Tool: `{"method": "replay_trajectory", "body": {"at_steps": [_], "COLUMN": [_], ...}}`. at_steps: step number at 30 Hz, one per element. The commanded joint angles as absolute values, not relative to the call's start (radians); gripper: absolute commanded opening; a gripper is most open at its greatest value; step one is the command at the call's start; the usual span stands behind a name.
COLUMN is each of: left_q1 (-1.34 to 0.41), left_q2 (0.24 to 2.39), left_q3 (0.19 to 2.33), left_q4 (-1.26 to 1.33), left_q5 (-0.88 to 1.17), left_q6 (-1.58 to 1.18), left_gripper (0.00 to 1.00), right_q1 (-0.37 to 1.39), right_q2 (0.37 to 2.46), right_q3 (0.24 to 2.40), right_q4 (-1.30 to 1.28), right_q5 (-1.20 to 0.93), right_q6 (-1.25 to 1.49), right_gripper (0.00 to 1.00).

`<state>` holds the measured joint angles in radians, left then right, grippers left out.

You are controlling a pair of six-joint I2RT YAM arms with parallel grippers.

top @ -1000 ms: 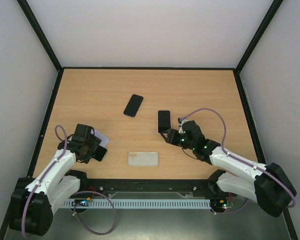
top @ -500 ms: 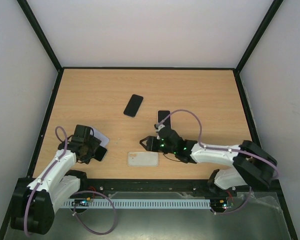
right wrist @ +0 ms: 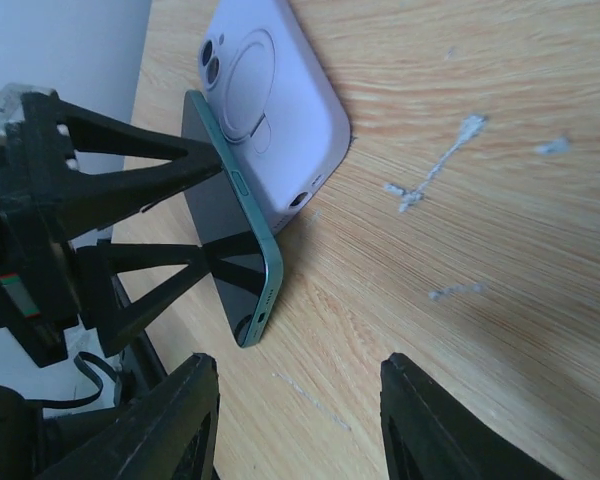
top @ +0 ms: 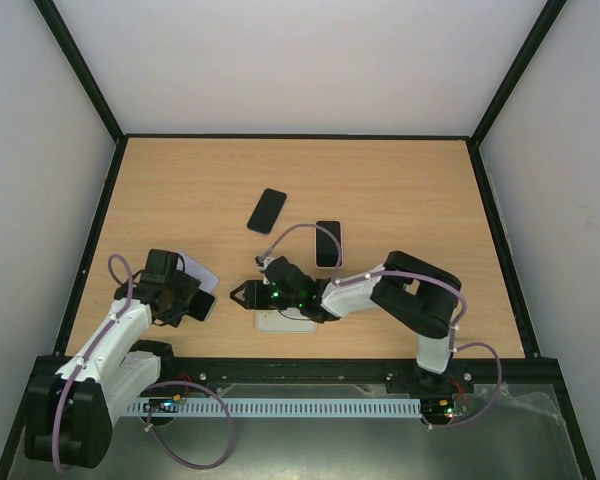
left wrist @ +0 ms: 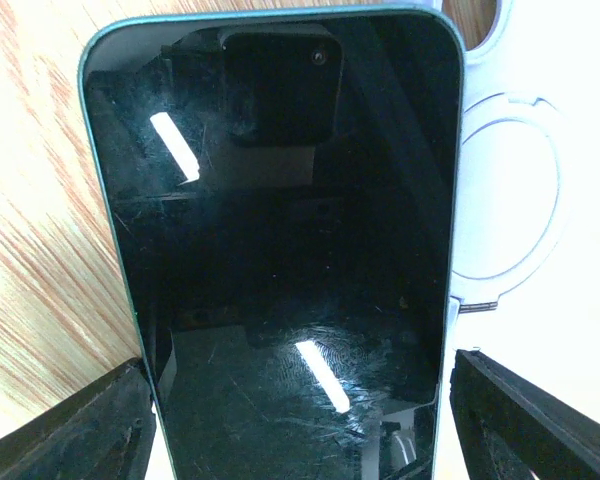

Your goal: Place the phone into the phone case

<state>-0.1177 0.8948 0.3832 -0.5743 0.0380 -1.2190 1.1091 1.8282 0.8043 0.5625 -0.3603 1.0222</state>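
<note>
Starts at the left tool (top: 200, 304). Pinches, between its black truss fingers (right wrist: 120, 165), the two long edges of a thin rectangular phone with black glass face and teal metal rim (left wrist: 280, 250). Holds it tilted, one bottom corner down on the pale wooden surface (right wrist: 500, 250), the opposite long edge raised. Shows fine scratches and glare streaks across the glass, and a small port in the short end.

Probably handles as a stiff, fairly dense slab: slick on both faces, and likely to scratch or crack if knocked. Best taken across the width by the metal rim, as here, never by the glass.

Finds, just beyond the fingertips and right against the phone, a pale lilac round-cornered phone case with a ring and camera cut-outs (right wrist: 280, 90), flat on the surface. Cannot tell which way up. Looks soft and pliant, likely wanting a corner-first press.

Further right, meets the right tool (right wrist: 295, 380): spread part-way, gripping nothing, facing the phone's lower end from close by. Passes over a whitish translucent case (top: 286, 318) beneath its wrist. Leaves, off to one side, a slanted black phone (top: 267, 210) and a straight-lying black phone (top: 327, 243).
</note>
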Motion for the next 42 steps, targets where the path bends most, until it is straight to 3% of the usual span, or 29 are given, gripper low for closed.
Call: {"method": "replay_trajectory", "body": {"at_steps": [1,9,28,42], "left_q1": [-0.103,-0.097,-0.095,-0.095], "left_q2": [0.889,0.872,0.817,0.758], "left_q3": [0.385,0.372,0.350,0.352], "left_q4": [-0.601,-0.597,-0.602,-0.633], "left_q5": [0.073,0.120,0.143,0.149], "left_q6": [-1.230,-1.237,-1.274,-1.283], "left_gripper": [0.80,0.80,0.79,0.78], "right_q1": [1.126,1.132,1.137,1.136], "right_q2": [1.923,2.086,2.211,2.143], "right_q3": [0.878,0.979,1.072,1.021], "right_q4": [0.655,0.727,0.788,0.810], "right_q5": [-0.398,-0.478,-0.506,-0.474], "right_q6": [1.024,1.061,1.123,1.114], "right_gripper": [0.45,0.39,0.31,0.03]}}
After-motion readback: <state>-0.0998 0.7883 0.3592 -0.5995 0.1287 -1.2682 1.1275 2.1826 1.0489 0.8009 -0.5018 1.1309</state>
